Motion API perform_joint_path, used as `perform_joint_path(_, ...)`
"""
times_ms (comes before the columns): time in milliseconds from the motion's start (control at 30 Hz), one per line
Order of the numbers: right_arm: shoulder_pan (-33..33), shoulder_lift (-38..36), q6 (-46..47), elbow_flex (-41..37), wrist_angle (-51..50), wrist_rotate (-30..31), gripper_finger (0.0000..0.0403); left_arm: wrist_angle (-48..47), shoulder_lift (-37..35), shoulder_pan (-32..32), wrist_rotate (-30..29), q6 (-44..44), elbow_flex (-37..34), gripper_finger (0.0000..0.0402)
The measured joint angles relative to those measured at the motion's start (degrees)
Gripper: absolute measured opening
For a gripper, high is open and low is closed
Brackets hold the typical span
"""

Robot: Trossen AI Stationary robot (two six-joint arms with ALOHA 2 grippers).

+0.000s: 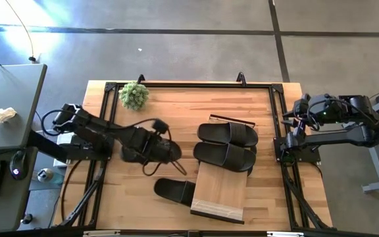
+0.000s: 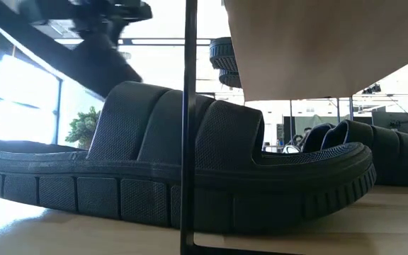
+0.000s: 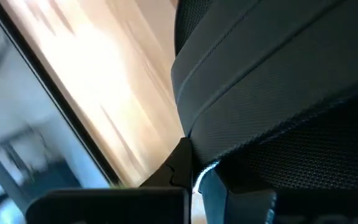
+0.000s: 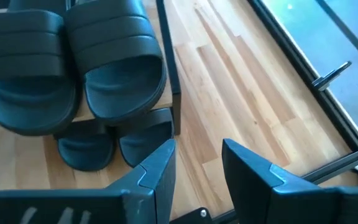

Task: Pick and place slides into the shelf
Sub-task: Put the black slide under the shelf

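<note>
My left gripper (image 1: pixel 160 150) reaches in from the table's left and is shut on a black slide (image 1: pixel 170 153). That slide's ribbed strap (image 3: pixel 260 93) fills the right half of the left wrist view. Two slides (image 1: pixel 227 133) (image 1: pixel 224 157) lie side by side on the far end of the shelf's light plank (image 1: pixel 219 191). Two others (image 4: pixel 86 146) (image 4: pixel 145 140) rest beneath it. One slide (image 1: pixel 173 191) lies on the table with its end under the shelf's left side, and looms large in the low view (image 2: pixel 154 177). My right gripper (image 4: pixel 197 162) waits open at the table's right edge. My left gripper holds the slide at its wide strap (image 3: pixel 229 143), which lies directly against the fingers (image 3: pixel 182 165). The strap itself covers the place of contact, so which finger is inside it I cannot tell. The sole is off the table.
A small green plant (image 1: pixel 134 95) stands near the table's far left corner. A thin dark frame (image 1: pixel 104 131) runs around the tabletop. The shelf's dark leg (image 2: pixel 188 127) stands in front of the nearest slide. Bare wood lies between the shelf and the right arm (image 4: pixel 241 93).
</note>
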Motion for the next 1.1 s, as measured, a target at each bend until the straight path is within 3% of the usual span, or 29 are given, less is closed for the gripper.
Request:
perform_joint_path(100,0.0,0.0,0.0,0.0,0.2,1.3,0.0119,8.0,0.0,1.9,0.4,7.6,-1.9,0.0)
perform_joint_path(233,0.0,0.0,0.7,0.0,0.7,3.4,0.0119,11.6,0.0,3.6,0.7,14.0,-5.8,0.0)
perform_joint_path(600,0.0,0.0,2.1,0.0,0.7,7.4,0.0119,30.5,0.0,2.1,1.4,16.9,-17.6,0.0)
perform_joint_path(1100,0.0,0.0,4.6,0.0,0.7,7.9,0.0119,55.4,0.1,-0.2,3.1,17.3,-26.6,0.0)
